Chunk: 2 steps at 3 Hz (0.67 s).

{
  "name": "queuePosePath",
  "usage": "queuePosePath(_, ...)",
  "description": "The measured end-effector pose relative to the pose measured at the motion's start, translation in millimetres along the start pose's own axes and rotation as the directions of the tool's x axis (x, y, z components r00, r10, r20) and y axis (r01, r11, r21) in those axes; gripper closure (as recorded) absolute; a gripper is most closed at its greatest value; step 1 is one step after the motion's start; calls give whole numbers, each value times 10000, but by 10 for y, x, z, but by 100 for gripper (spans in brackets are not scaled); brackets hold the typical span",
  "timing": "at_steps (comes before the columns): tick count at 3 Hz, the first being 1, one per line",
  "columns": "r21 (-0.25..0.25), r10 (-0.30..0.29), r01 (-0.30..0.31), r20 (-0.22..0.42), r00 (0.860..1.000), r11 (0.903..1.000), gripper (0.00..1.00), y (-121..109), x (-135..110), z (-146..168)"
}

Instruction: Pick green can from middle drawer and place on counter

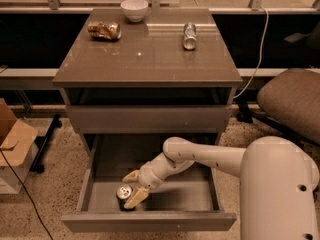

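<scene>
Grasping step, by the look of it: reaches into the middle drawer [200, 200] with the hand [129, 189] spread wide, holding nothing yet. Finds the green can [122, 193] upright at the fingertips, seemingly between them. Next calls for closing squarely, lifting clear, then rising to the counter [150, 59] above.

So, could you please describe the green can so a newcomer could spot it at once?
Find the grey-brown cabinet and its pulled-out drawer down low. At the drawer's front left stands the green can, beside the gripper with open jaws. Unlike the silver can and crumpled gold can lying on the counter, it is upright and dark.
</scene>
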<state>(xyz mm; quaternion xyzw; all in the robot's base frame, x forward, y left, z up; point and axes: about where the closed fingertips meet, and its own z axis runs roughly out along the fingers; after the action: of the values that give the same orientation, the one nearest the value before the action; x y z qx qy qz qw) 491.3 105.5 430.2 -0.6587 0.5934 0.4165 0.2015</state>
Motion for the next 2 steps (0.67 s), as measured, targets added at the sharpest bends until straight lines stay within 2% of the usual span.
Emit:
queuePosePath(1, -229, -90, 98, 349, 9994, 9997, 28, 20, -107, 51)
queuePosePath(2, -488, -88, 122, 692, 9976, 9987, 51, 21, -169, 115)
